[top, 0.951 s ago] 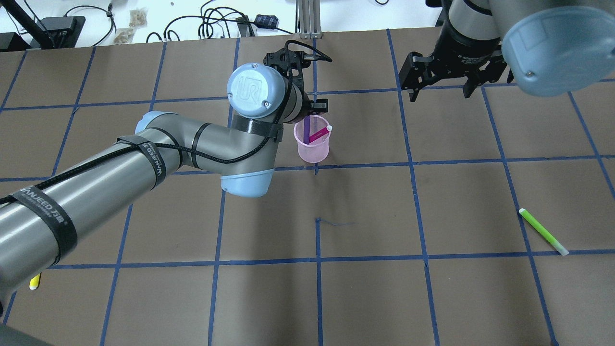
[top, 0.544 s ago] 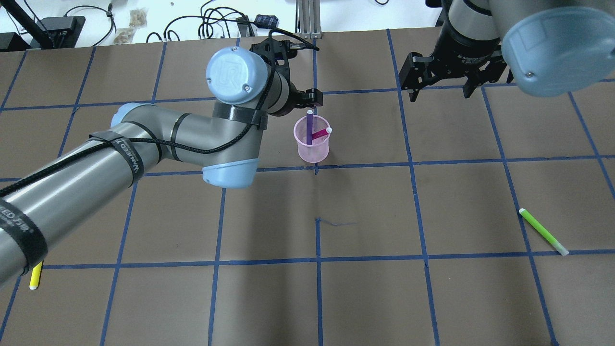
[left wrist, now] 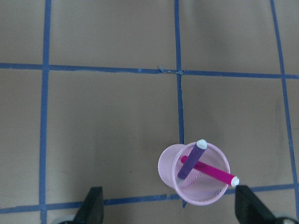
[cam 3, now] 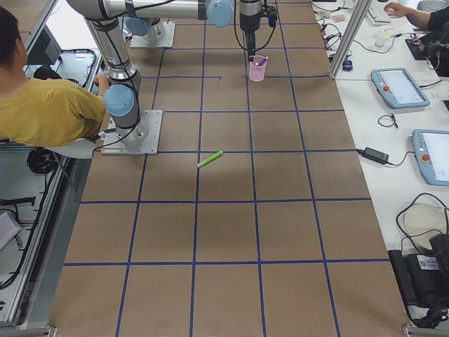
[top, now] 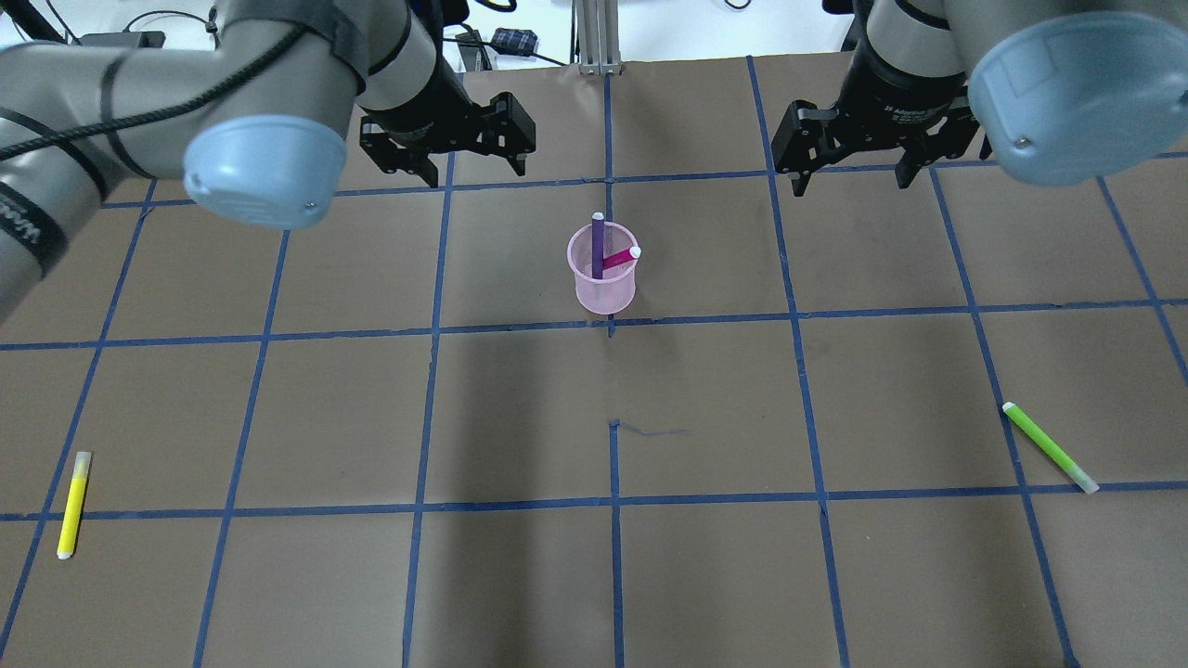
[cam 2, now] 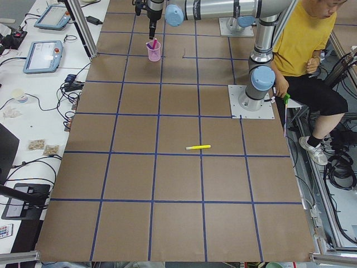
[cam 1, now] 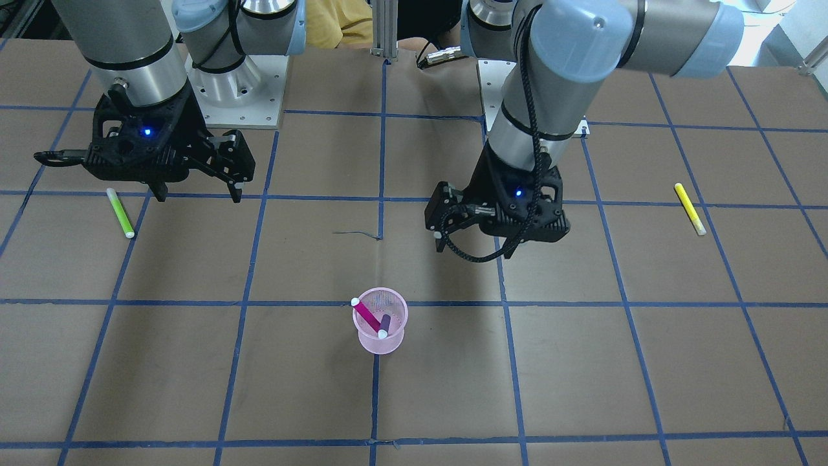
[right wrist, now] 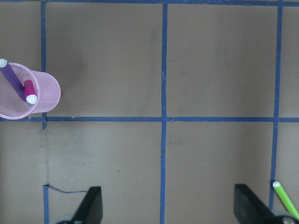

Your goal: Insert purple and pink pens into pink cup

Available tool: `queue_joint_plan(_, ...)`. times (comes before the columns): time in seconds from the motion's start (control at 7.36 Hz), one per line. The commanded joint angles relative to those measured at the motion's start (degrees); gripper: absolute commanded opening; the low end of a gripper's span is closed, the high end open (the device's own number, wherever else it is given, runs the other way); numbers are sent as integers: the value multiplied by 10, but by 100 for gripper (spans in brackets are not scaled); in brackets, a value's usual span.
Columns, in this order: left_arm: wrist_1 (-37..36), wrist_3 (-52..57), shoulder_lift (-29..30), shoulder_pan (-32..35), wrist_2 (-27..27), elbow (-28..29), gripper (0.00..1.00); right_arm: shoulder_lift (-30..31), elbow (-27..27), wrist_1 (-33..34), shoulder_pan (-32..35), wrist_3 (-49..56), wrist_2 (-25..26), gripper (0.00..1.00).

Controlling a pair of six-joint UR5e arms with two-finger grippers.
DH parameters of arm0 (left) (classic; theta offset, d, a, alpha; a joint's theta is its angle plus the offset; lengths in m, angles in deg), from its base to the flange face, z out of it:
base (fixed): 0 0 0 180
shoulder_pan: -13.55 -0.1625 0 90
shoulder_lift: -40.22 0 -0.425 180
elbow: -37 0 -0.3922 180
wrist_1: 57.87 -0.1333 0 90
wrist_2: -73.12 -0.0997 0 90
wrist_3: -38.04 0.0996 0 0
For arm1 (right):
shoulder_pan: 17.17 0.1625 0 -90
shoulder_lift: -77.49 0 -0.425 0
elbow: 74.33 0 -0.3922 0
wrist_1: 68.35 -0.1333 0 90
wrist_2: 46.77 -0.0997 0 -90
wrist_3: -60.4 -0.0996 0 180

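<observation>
The pink mesh cup [top: 603,283] stands upright near the table's middle. A purple pen [top: 597,243] and a pink pen [top: 620,259] lean inside it, with their white tips above the rim. The cup also shows in the front view [cam 1: 381,342], the left wrist view [left wrist: 168,165] and the right wrist view [right wrist: 46,88]. My left gripper [top: 476,174] is open and empty, above the table to the far left of the cup. My right gripper [top: 849,184] is open and empty, to the far right of the cup.
A green pen [top: 1049,447] lies on the table on the right. A yellow pen [top: 72,504] lies at the near left. A person in a yellow shirt [cam 2: 304,44] sits behind the robot's base.
My left gripper has pulled away from above the cup, up and to the far left. The purple pen stays standing in the cup. The right arm has not moved.
</observation>
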Motion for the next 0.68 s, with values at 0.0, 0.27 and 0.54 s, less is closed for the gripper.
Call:
queue_joint_plan(0.0, 165, 30, -59, -34, -53, 25, 100, 1, 3, 0, -1, 6, 2, 100)
queue_joint_plan(0.27, 204, 81, -95, -87, -44, 22, 100, 1, 2, 1, 0, 5, -3, 100)
queue_joint_plan(0.54, 215, 80, -108, -93, -49, 10, 100, 1, 2, 1, -1, 7, 1, 100)
